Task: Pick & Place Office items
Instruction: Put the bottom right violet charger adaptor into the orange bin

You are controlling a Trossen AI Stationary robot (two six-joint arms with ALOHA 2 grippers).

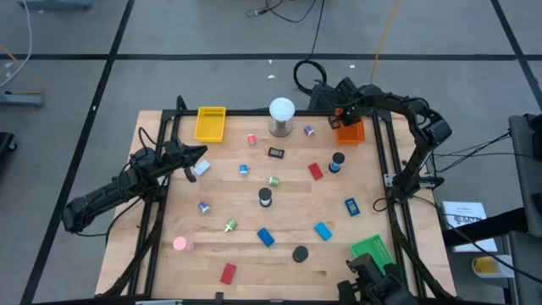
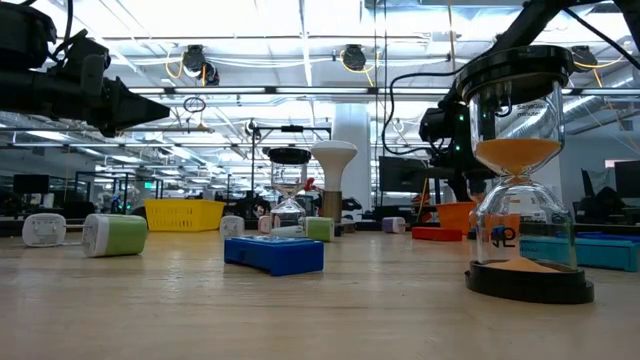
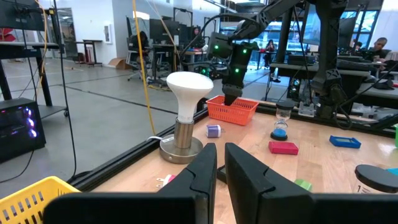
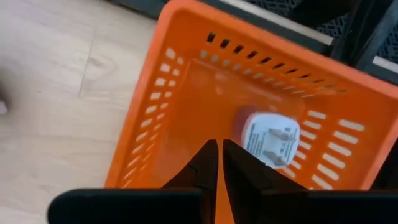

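The office items lie scattered over the wooden table: red blocks [image 1: 315, 170], blue blocks [image 1: 266, 237], black round pieces [image 1: 300, 252], a pink piece [image 1: 180, 244] and small purple [image 1: 203, 206] and green bits [image 1: 230, 225]. My right gripper [image 4: 219, 144] hangs shut, pointing steeply down, just above the orange tray [image 4: 186, 118] at the far right. A white plug-like item [image 4: 268, 138] lies flat on the tray's floor beside the fingertips, free of them. My left gripper [image 3: 221, 149] waits shut and level over the table's left side [image 1: 196, 158], holding nothing.
A white bulb on a metal base [image 1: 281, 114] stands at the far middle, with a yellow tray [image 1: 210, 123] to its left. A green tray [image 1: 373, 252] sits at the near right. An hourglass [image 2: 520, 170] stands close to the low camera. A black frame rims the table.
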